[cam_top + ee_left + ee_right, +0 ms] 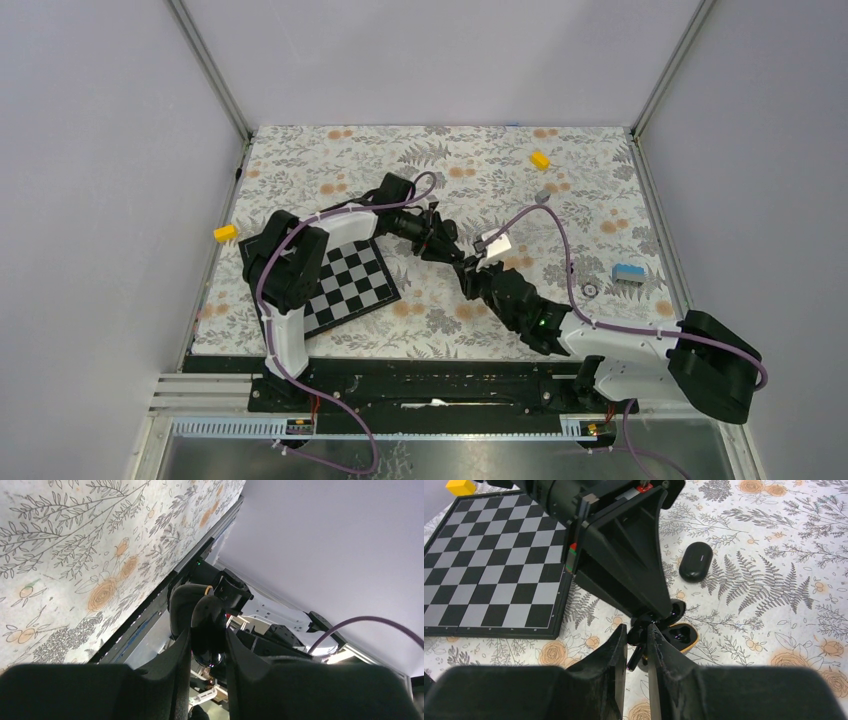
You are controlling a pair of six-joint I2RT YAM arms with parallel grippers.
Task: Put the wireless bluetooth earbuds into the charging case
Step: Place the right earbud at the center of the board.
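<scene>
Your left tool [207, 639] is clamped on the case [206, 617]. In the left wrist view its two fingers squeeze the glossy black shell from both sides in the middle of the frame, and an orange edge shows just behind the top of it. In the right wrist view that same tool comes down from the upper centre. The case hangs open at its tip, just right of centre, with its orange-lined half well above the table [774, 580].

Your right tool [636, 632] is closed, fingers nearly together, on a small black earbud [637, 628]. The earbud sits just left of the open case, touching or almost touching it. The second earbud cannot be made out.

A closed black oval pod [696, 561] lies flat on the table above and right of centre, apart from both tools. The chessboard [489, 565] fills the upper left, with a yellow block [460, 486] at its far corner.

From above, both tools meet at the middle of the table. A silver ring [590, 290] and a blue block [627, 272] lie to the right, well apart from them
</scene>
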